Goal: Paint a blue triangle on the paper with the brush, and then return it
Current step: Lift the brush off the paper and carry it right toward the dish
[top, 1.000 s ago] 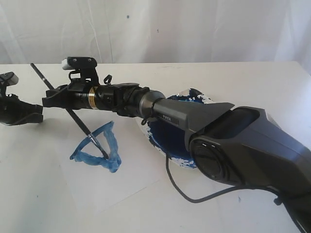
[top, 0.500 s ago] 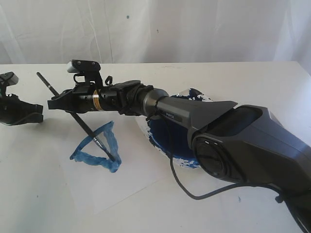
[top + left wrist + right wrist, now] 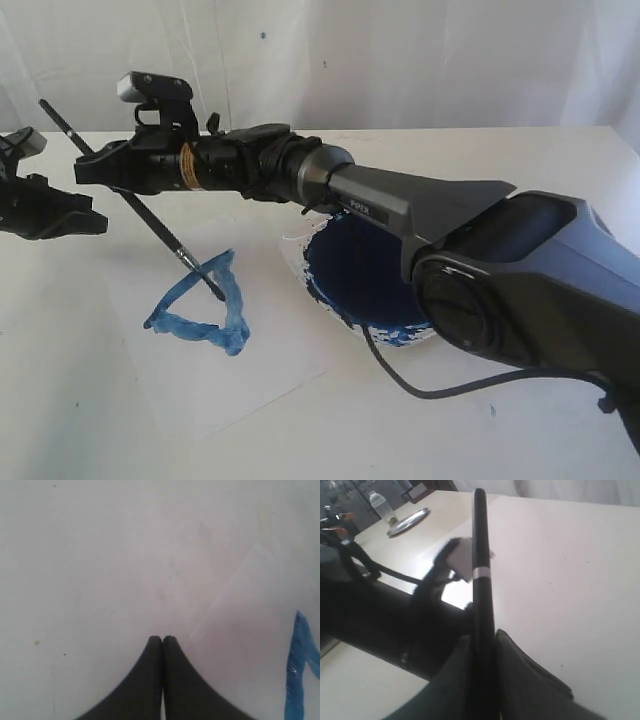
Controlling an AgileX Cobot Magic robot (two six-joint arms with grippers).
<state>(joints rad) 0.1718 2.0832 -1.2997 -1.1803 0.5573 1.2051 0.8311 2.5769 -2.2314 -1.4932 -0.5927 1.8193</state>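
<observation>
— What sits at the far left?
— The left tool point(image 3: 90, 220) hangs over the bare surface point(image 3: 55, 410). Its jaws are pressed together on nothing, and the left wrist view shows the two fingers point(image 3: 150, 685) meeting.
— And next along?
— The right tool point(image 3: 95, 172) is clamped on the upper handle of the brush point(image 3: 158, 230). The brush slants down to the right, its tip at the right stroke of the blue triangle point(image 3: 195, 318) on the paper point(image 3: 225, 390). Whether the tip touches cannot be told.
— Further right?
— A dish point(image 3: 395, 337) of blue paint sits just beside the paper, under the right arm point(image 3: 420, 210).
</observation>
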